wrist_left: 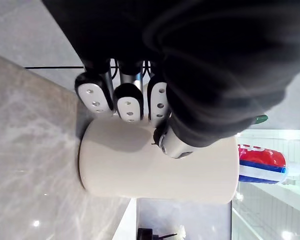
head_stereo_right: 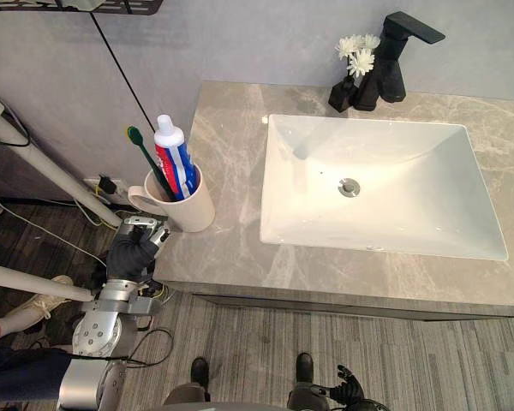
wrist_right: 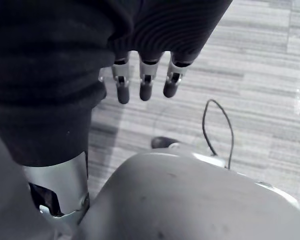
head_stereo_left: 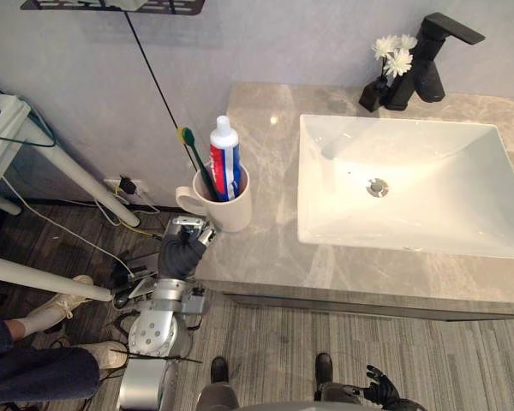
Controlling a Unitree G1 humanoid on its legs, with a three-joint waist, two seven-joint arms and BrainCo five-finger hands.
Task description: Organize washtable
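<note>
A cream mug (head_stereo_left: 230,208) stands near the front left corner of the marble counter (head_stereo_left: 274,257). It holds a red, white and blue toothpaste tube (head_stereo_left: 225,158) and a green-headed toothbrush (head_stereo_left: 195,161). My left hand (head_stereo_left: 185,248) is at the counter's edge, just in front of and left of the mug. In the left wrist view its fingers (wrist_left: 128,102) are curled closed, with their tips against the mug's side (wrist_left: 160,172), not wrapped around it. My right hand (head_stereo_left: 382,390) hangs low by my side above the floor, fingers (wrist_right: 145,85) relaxed and empty.
A white basin (head_stereo_left: 305,184) fills the counter's right half. Behind it stand a black faucet (head_stereo_left: 430,60) and white flowers (head_stereo_left: 394,53) in a black vase. A person's shoes (head_stereo_left: 56,310) and a white frame (head_stereo_left: 77,175) are on the floor at left.
</note>
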